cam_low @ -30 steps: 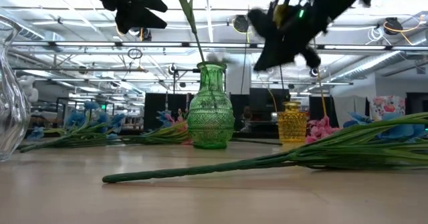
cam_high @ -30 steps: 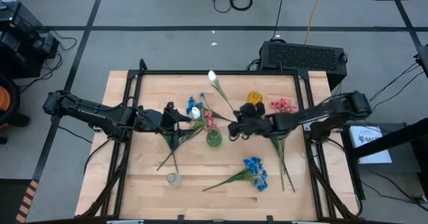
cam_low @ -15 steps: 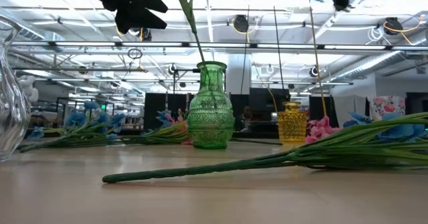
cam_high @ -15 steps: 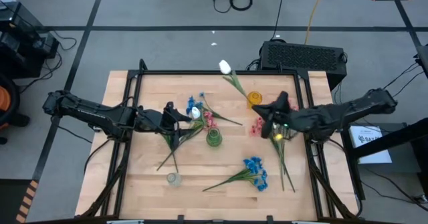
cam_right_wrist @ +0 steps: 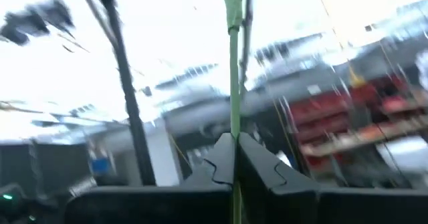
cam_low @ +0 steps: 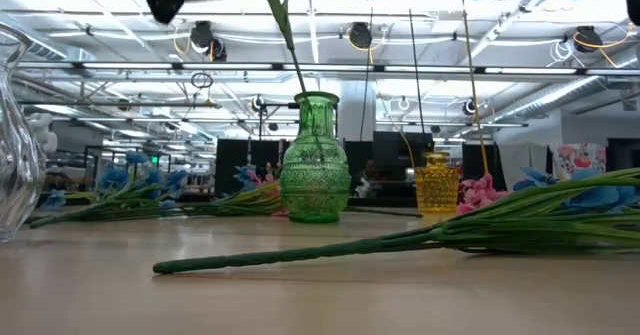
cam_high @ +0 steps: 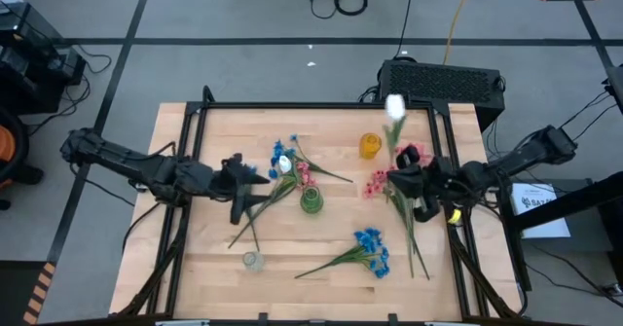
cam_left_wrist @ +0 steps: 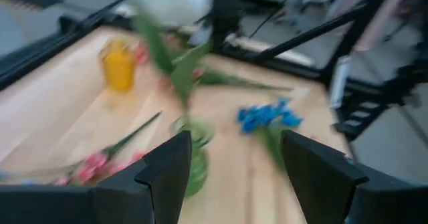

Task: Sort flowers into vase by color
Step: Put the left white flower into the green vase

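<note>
the right gripper (cam_high: 421, 185) is closed tight on the thin green stem of a white bud flower (cam_high: 395, 106), holding it up off the table so the bud stands beyond the fingers toward the far edge, just past the yellow vase (cam_high: 369, 146), which sits near and slightly to the gripper's left. in the right wrist view the stem (cam_right_wrist: 234, 77) runs straight up out of the pinched fingertips. the left gripper (cam_high: 237, 182) hovers with its fingers spread and nothing between them; the green vase (cam_high: 311, 201) with one white flower (cam_high: 284, 164) already leaning out of it stands just ahead of it. as a judgement, the sort is early: one flower is in a vase, a second is in the air and not yet placed. left to do are the pink sprays (cam_high: 375, 184) lying directly under the right gripper, a blue spray (cam_high: 370, 248) on the near side of it, more blue and pink stems (cam_high: 297, 170) beside the green vase, and the clear vase (cam_high: 252, 260) near the front edge, which looks empty.
</note>
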You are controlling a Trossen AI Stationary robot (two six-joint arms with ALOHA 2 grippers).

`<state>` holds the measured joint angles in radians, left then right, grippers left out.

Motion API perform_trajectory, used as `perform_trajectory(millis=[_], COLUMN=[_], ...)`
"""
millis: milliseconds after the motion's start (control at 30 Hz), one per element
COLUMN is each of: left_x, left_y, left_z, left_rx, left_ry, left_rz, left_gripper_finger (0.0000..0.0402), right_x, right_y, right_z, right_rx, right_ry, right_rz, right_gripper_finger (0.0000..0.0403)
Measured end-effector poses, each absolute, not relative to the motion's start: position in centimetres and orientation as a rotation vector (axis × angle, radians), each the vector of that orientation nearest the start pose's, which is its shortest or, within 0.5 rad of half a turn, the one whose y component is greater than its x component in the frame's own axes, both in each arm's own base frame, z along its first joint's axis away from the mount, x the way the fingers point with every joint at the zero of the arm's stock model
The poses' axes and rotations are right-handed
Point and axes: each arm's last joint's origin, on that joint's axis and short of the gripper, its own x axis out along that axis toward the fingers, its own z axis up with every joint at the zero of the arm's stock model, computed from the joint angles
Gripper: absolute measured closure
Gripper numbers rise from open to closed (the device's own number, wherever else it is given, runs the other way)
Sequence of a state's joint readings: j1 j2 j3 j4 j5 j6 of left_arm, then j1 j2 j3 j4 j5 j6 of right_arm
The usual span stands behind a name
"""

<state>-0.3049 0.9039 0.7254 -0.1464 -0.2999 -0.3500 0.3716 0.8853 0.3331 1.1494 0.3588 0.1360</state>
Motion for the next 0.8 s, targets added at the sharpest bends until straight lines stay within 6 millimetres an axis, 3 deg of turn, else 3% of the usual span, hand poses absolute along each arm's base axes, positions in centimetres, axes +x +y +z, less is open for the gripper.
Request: perform_trajectory(millis=[200, 400, 800], left_x=[19.1, 20.0, 24.1], left_y=[-7.1, -8.0, -9.8], left_z=[31.7, 32.4, 32.9], left_rx=[-0.212, -0.186, -0.102], left_ry=[0.108, -0.01, -0.054], left_rz=[-0.083, -0.081, -0.064], left_gripper_finger=[0.0164, 0.0164, 0.0164], right_x=[17.2, 19.0, 25.6], right_y=[5.7, 6.4, 9.0], right_z=[28.4, 29.3, 31.7], right_rx=[0.281, 0.254, 0.17], right_ry=[-0.614, -0.661, -0.711], right_rz=[0.085, 0.092, 0.085], right_gripper_finger=[0.0402, 0.0402, 0.0402])
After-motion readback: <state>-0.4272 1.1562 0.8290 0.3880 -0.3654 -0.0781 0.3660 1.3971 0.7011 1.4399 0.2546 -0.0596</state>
